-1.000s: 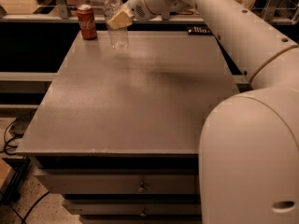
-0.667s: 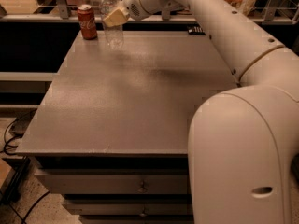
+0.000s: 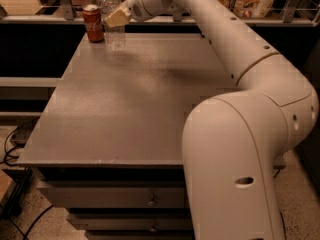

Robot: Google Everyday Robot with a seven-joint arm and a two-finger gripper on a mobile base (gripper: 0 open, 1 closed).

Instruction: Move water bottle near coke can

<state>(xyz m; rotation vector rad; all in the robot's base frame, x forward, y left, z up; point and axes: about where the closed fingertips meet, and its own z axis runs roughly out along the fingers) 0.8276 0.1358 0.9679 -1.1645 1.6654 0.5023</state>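
The arm (image 3: 235,59) reaches over the table (image 3: 125,114) to the far corner where the can (image 3: 93,24) stands. The bottle (image 3: 115,36) stands upright just right of the can, apparently already at its goal. It is clear, ribbed, white-capped and taller than the can. The gripper (image 3: 116,17), right of the can, pinches the bottle's middle.

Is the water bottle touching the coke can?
Cannot tell: camera view shows water bottle and coke can edges meeting, no clear gap; gripper at the bottle's front.
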